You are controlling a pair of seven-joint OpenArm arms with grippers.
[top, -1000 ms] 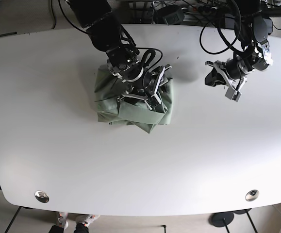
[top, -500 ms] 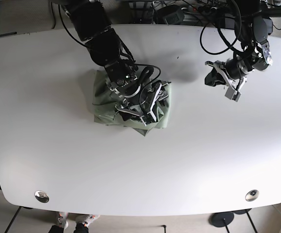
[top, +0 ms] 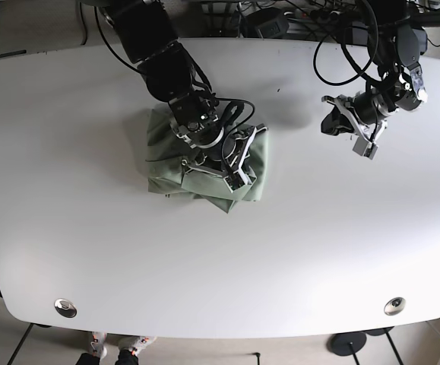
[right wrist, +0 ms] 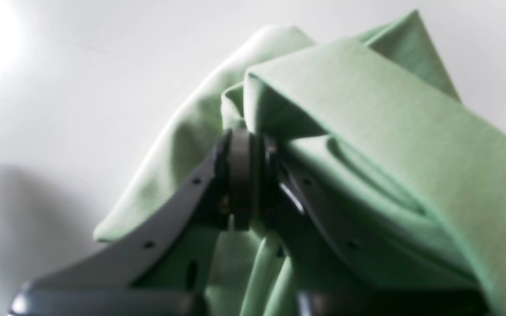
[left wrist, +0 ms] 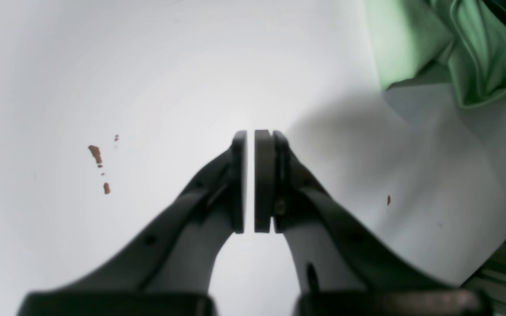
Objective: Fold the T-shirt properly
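The soft, pale green T-shirt (top: 204,163) lies bunched in thick rounded folds left of centre on the smooth white counter (top: 318,243). The right gripper (right wrist: 246,175) has its dark fingers (right wrist: 240,175) pinched on a doubled fold of the knit cloth. At the upper right of the base view, the left gripper (left wrist: 250,180) hangs above bare counter, its flat fingers (left wrist: 262,180) nearly together with only a thin slit between and holding nothing.

Bright, even light; glare washes the white bench (top: 295,251), wrist views blur softly, shadows stay faint.
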